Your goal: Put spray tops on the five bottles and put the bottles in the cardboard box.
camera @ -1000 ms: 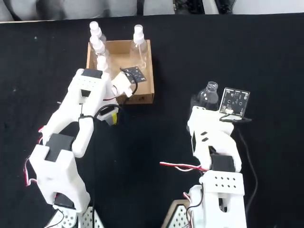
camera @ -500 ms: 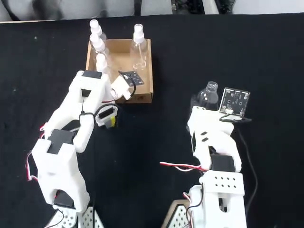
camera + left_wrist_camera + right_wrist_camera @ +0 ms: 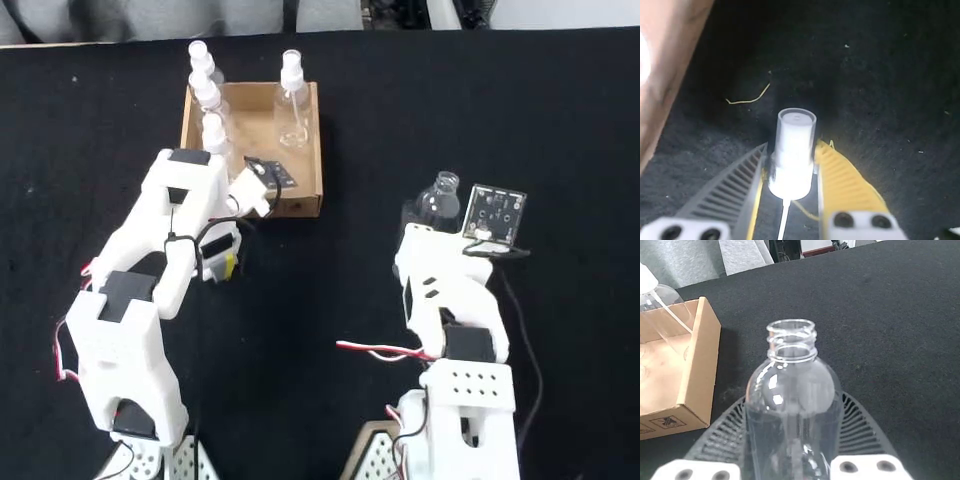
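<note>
Black felt-like cloth covers the table (image 3: 520, 110). Right of its middle, the right gripper (image 3: 792, 399) has its ribbed dark fingers closed around a clear, round-shouldered plastic bottle (image 3: 791, 390). The bottle stands upright with a bare threaded neck. The left gripper (image 3: 793, 146), with one grey finger and one yellow, is closing around a white cylindrical spray top (image 3: 794, 155) with a thin dip tube. It is over the cloth near the brown cardboard box (image 3: 298, 207). Towards the table's far edge, the box holds four clear capped bottles (image 3: 292, 100).
</note>
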You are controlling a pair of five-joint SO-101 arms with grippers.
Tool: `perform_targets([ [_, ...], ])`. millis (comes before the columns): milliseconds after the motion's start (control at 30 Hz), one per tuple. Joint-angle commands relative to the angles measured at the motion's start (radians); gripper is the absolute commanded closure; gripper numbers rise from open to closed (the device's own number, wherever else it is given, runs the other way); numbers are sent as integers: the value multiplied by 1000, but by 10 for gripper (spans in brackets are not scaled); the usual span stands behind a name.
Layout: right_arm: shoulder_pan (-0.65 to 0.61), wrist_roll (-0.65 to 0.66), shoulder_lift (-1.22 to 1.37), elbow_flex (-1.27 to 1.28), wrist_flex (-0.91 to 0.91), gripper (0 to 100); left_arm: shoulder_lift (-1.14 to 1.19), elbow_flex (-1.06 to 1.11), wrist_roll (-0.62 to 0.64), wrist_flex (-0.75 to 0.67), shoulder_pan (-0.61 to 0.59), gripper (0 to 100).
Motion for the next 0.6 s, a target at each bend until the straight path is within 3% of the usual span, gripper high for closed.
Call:
perform_targets([
  [0,25,12,-28,-7,-32,913,-6,-13,44,18,-13,875],
  [200,25,12,-28,-7,-32,913,-8,30,48,18,-8,974],
  [567,25,12,-28,-7,-32,914,-18,111,92,18,-7,971],
])
